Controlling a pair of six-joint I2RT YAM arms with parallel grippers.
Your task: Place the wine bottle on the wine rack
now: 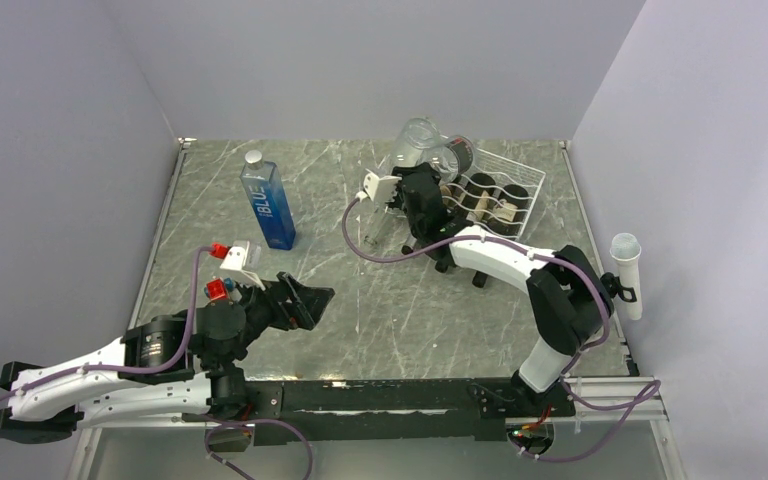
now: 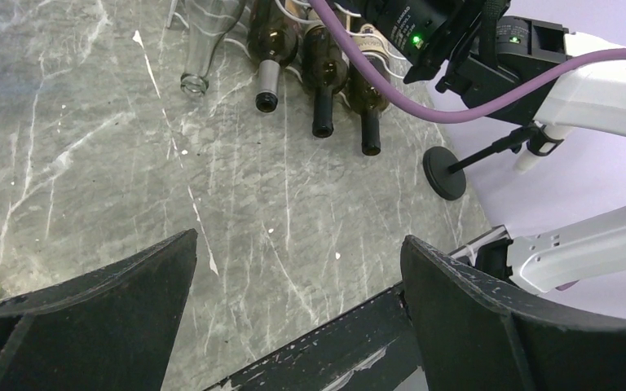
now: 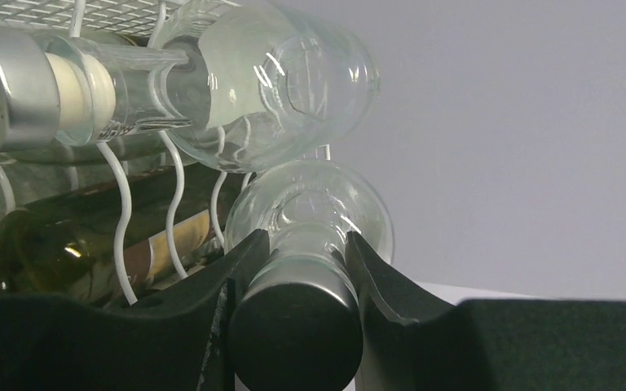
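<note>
My right gripper (image 3: pixel 306 244) is shut on the neck of a clear wine bottle (image 3: pixel 314 199) with a dark cap. From above, this bottle (image 1: pixel 417 140) is tilted up at the left end of the white wire wine rack (image 1: pixel 525 185), with the right gripper (image 1: pixel 412 180) just below it. Another clear bottle (image 3: pixel 277 81) with a silver cap lies right above it against the rack wires (image 3: pixel 122 212). My left gripper (image 1: pixel 312 300) hangs open and empty over the near left table. Its fingers (image 2: pixel 456 285) frame bare table.
Dark bottles (image 1: pixel 495 195) fill the rack, their necks (image 2: pixel 322 122) pointing toward the left arm, with a clear one (image 2: pixel 204 49) beside them. A blue water bottle (image 1: pixel 268 205) stands at the back left. A white tube (image 1: pixel 627 270) is fixed at the right edge.
</note>
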